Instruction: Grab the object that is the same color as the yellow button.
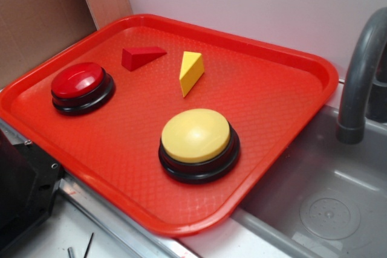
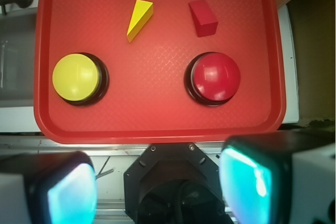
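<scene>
your target, the small solid yellow wedge block point(image 2: 139, 18), lies alone at about eleven o'clock on the red plastic tray point(image 2: 157, 124) in the wrist view, apart from the red wedge block point(image 2: 203, 18) at one. the pale-yellow dome button point(image 2: 76, 77) at nine sets the colour. the gripper point(image 2: 157, 184) hangs released and empty, well off the tray's near rim.

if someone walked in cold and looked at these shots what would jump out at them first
The bright red tray fills both views, carrying two dome buttons: a large yellow button nearest the grey sink and a red button at the opposite end. Behind them lie a yellow wedge block and a red wedge block, apart from each other. In the wrist view the gripper hangs open off the tray's near edge.
</scene>
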